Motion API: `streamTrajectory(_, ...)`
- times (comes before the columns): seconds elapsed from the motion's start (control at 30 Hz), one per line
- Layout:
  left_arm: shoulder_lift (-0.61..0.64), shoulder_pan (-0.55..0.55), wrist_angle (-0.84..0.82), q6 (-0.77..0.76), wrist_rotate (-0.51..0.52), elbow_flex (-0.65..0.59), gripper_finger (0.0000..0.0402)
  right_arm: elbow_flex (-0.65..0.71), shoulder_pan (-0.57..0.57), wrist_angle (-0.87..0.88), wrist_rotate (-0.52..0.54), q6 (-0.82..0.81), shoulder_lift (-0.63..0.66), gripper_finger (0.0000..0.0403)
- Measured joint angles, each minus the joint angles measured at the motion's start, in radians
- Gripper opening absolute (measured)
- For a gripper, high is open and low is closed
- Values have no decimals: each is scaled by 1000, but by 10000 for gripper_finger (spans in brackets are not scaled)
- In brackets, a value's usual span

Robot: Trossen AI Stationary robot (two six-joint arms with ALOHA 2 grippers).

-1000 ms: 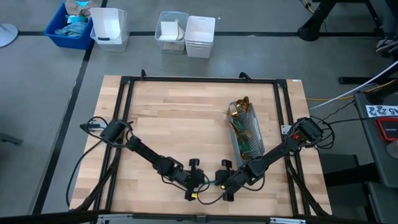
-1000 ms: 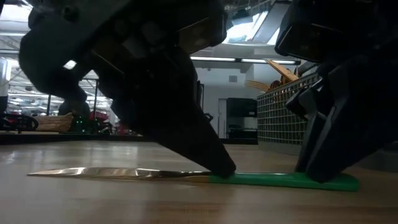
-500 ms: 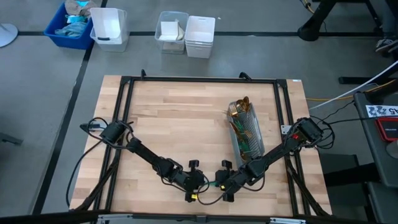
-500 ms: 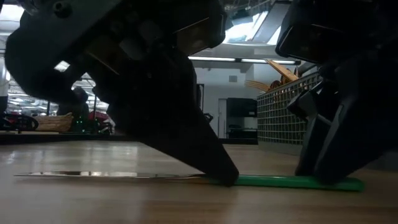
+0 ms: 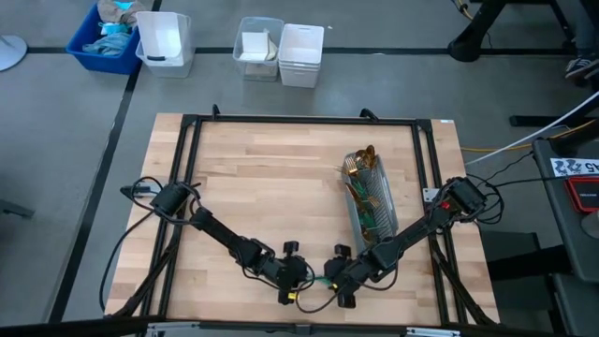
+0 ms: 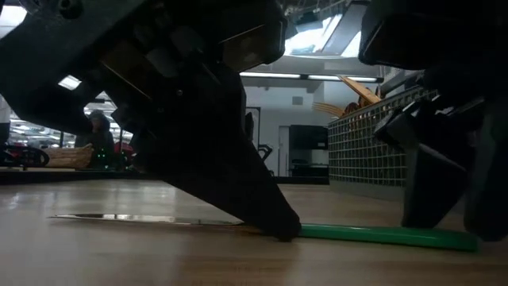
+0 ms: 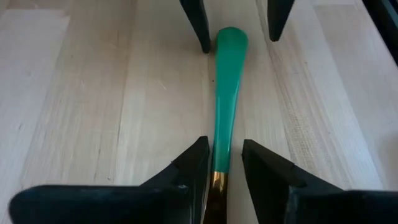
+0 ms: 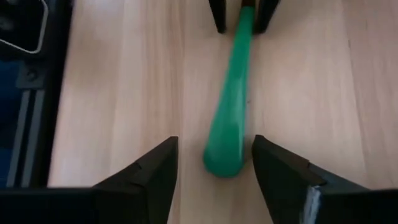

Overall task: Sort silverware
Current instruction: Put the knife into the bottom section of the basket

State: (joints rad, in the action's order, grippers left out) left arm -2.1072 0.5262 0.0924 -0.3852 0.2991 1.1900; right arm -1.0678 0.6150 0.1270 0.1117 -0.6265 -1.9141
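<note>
A knife lies flat on the wood table near its front edge, with a gold blade [image 6: 143,218] and a teal-green handle [image 7: 225,93]. My left gripper [image 7: 225,158] is open, tips down at the table, its fingers on either side of the handle where it meets the blade. My right gripper [image 8: 214,152] is open wider and faces the left one. Its fingers stand on either side of the handle's free end [image 8: 224,158] without touching it. More silverware stands in the grey mesh caddy [image 5: 372,198]. My left gripper has one fingertip [image 7: 198,155] close against the handle's side near the blade end, and the other stands clear of it. I cannot tell whether the close fingertip touches the handle. The knife lies flat on the table.
The caddy [image 6: 365,135] stands on the table's right half, beyond my right arm. The table's left and far parts are bare wood inside a black frame [image 5: 187,131]. Plastic bins [image 5: 281,51] sit on the floor beyond the far edge.
My right gripper has opened and let go of the handle's free end. The knife stays lying flat on the table.
</note>
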Motion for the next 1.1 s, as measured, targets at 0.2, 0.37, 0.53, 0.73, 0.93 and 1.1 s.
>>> streamTrajectory(0.2, 0, 0, 1, 0, 2, 0, 98, -2, 1, 37, 31, -51, 2, 206)
streamTrajectory(0.37, 1, 0, 2, 0, 4, 0, 98, -2, 1, 38, 52, -53, -2, 205)
streamTrajectory(0.53, 1, -6, 23, -4, 26, -2, 98, -2, 1, 40, 58, -51, -2, 184)
streamTrajectory(0.73, 1, -31, 24, -92, 30, -2, 98, -2, 1, 43, 64, -50, -2, 156)
streamTrajectory(0.93, 1, -37, 25, -137, 38, -2, 98, -2, 0, 47, 65, -49, -2, 150)
streamTrajectory(1.1, 1, -37, 25, -139, 38, -2, 98, -2, 0, 55, 82, -48, -3, 150)
